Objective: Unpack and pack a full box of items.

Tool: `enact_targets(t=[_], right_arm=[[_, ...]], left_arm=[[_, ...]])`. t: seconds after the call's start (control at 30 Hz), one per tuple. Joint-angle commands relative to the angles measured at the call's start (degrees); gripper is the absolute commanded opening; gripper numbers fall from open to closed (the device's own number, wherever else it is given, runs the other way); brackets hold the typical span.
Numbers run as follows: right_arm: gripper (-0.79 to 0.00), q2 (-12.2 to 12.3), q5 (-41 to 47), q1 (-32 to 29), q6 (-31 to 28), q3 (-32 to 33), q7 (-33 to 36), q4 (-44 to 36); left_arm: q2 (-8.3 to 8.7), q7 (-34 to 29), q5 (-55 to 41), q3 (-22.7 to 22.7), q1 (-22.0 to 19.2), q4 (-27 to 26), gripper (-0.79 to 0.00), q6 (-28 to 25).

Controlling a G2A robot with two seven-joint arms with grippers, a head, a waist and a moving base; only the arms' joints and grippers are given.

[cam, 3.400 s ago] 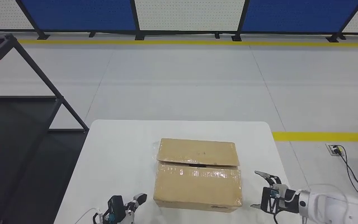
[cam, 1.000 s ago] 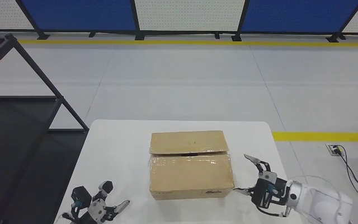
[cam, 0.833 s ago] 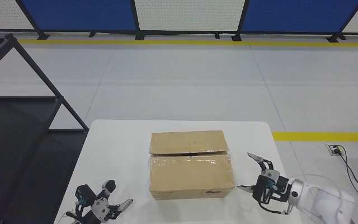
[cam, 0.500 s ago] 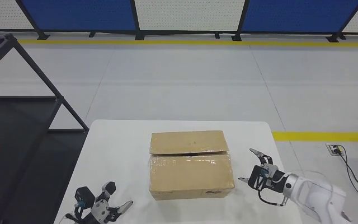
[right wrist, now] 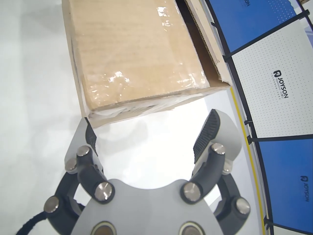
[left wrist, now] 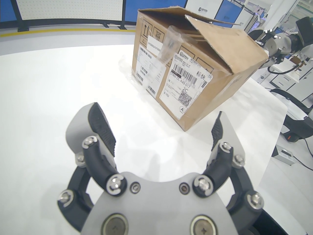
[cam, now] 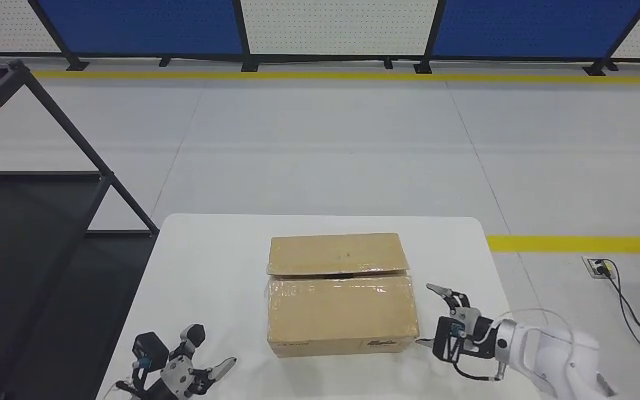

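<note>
Top view: right tool (cam: 428,317), spread empty like left tool (cam: 213,347), has neared box (cam: 340,300).

Right gripper (cam: 430,317) has neared the box (cam: 340,300).

1. The box (cam: 340,295) is showing plain brown cardboard, with glossy clear tape (right wrist: 117,76) shining on its top.
2. White labels (left wrist: 188,84) on its side are carrying black barcodes and print.
3. The table (cam: 210,280) is showing plain white.
4. The left tool (left wrist: 157,113) and right tool (right wrist: 151,118) are showing silver metal with black ribbed pads (left wrist: 101,128).
5. Panels (cam: 140,25) are alternating blue and dotted white behind a yellow line (cam: 300,74) on the pale grey floor (cam: 320,150).
</note>
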Motion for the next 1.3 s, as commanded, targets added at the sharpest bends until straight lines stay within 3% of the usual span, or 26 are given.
enact_targets(t=[0.0,0.3,0.63,1.27], right_arm=[[0.0,0.16,-0.3,-0.31,-0.34,0.19,-1.94,-0.15],[0.0,0.93,-1.87,-1.43,-0.41,1.75,-8.18,-0.36],[0.0,0.33,2.36,-0.72,3.79,2.01,1.44,-0.33],[0.0,-0.05,2.14,1.27,2.65,-1.32,-0.33,-0.52]], left_arm=[[-0.03,-0.13,-0.13,0.09,-0.17,0.21,0.0,0.01],[-0.15,-0.64,-0.46,0.5,-0.71,0.73,0.0,0.24],[-0.2,-0.77,-0.88,0.27,-0.67,0.83,0.0,0.34],[-0.28,-1.77,-1.5,0.26,-1.51,2.05,0.0,0.01]])
